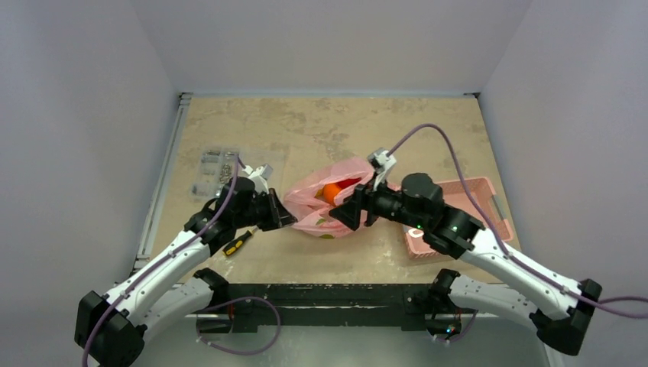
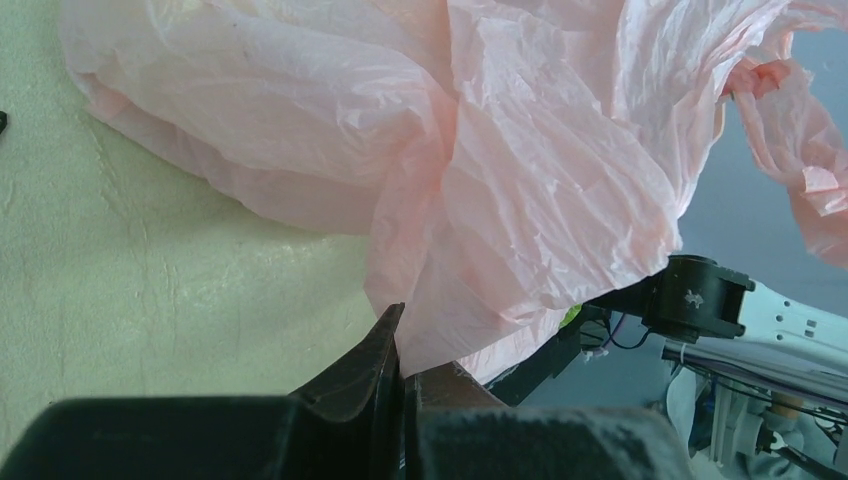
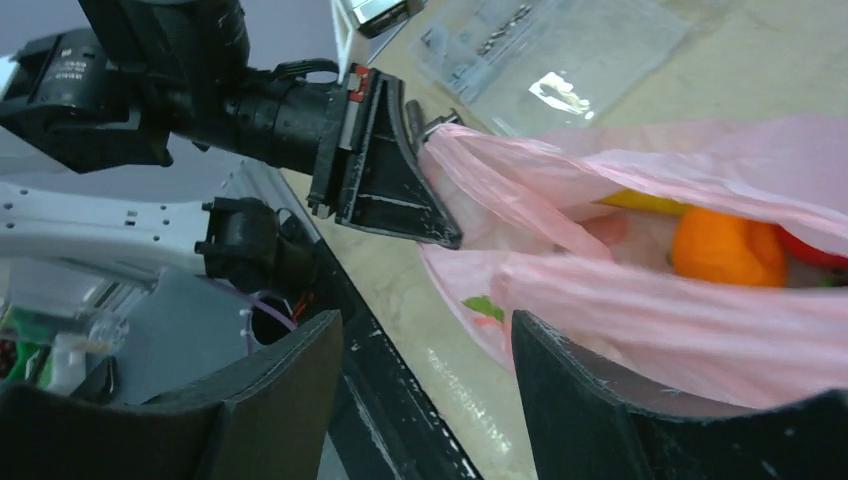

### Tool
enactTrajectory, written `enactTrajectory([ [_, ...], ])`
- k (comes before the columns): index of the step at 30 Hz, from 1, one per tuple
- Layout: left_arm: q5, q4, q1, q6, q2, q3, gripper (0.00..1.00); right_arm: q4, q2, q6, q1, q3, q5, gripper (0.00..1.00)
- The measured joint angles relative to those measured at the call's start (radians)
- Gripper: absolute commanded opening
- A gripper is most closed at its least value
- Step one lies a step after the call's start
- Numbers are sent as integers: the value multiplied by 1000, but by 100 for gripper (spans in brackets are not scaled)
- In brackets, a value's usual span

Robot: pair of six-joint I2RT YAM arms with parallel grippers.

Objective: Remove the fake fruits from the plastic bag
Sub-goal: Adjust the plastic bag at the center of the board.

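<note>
The plastic bag [image 1: 325, 206] is thin, crinkly and pink, and lies mid-table with its mouth open. My left gripper [image 1: 287, 217] is shut on the bag's left edge, and its fingers pinch a fold of the film [image 2: 405, 352]. Inside the mouth I see some of the fake fruits: an orange [image 3: 725, 250], a yellow one [image 3: 640, 203] and a bit of a red one [image 3: 815, 250]. My right gripper [image 1: 345, 215] stands open at the bag's right side. Its right finger lies against the bag [image 3: 650, 310], with nothing held between the fingers [image 3: 425, 335].
A rigid pink basket [image 1: 477, 202] stands right of the bag, partly under my right arm. A yellow-handled screwdriver [image 1: 237, 243] lies beside my left arm. A clear packet of small hardware [image 1: 218, 170] lies at the back left. The table's near edge runs well in front of the bag.
</note>
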Motion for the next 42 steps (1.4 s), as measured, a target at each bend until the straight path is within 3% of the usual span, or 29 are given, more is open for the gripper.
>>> enactTrajectory([
  [2, 2, -9, 0, 3, 3, 3, 0, 79, 90, -12, 41, 0, -34, 51],
  [5, 5, -12, 0, 7, 3, 4, 0, 179, 200, -21, 50, -16, -27, 32],
  [7, 6, -19, 0, 8, 3, 5, 0, 266, 254, -10, 50, -70, 44, 19],
  [9, 6, -35, 0, 10, 1, 11, 0, 331, 296, 5, 49, -140, 137, 14],
  [14, 10, -54, 0, 3, -10, 32, 0, 432, 492, 0, 74, -192, 257, 14],
  [18, 16, -61, 0, -21, 6, 71, 0, 468, 608, 6, 234, -188, 320, 14],
  [19, 20, -60, 0, -28, 13, 82, 7, 475, 622, 11, 274, -185, 332, 14],
  [21, 25, -53, 0, -47, 19, 94, 34, 488, 638, 36, 331, -177, 352, 15],
  [22, 26, -51, 0, -53, 16, 95, 43, 495, 642, 47, 340, -175, 357, 15],
  [26, 26, -59, -1, -81, -38, 85, 68, 508, 637, 78, 336, -174, 380, 16],
  [31, 7, -94, -5, -93, -227, -7, 85, 507, 593, 90, 330, -173, 412, 16],
  [35, -6, -109, -8, -118, -318, -84, 87, 507, 555, 109, 330, -173, 426, 17],
  [39, -20, -113, -10, -126, -259, -105, 85, 508, 542, 125, 330, -173, 435, 17],
  [42, -50, -112, -10, -116, -195, -105, 73, 507, 542, 129, 330, -173, 455, 18],
])
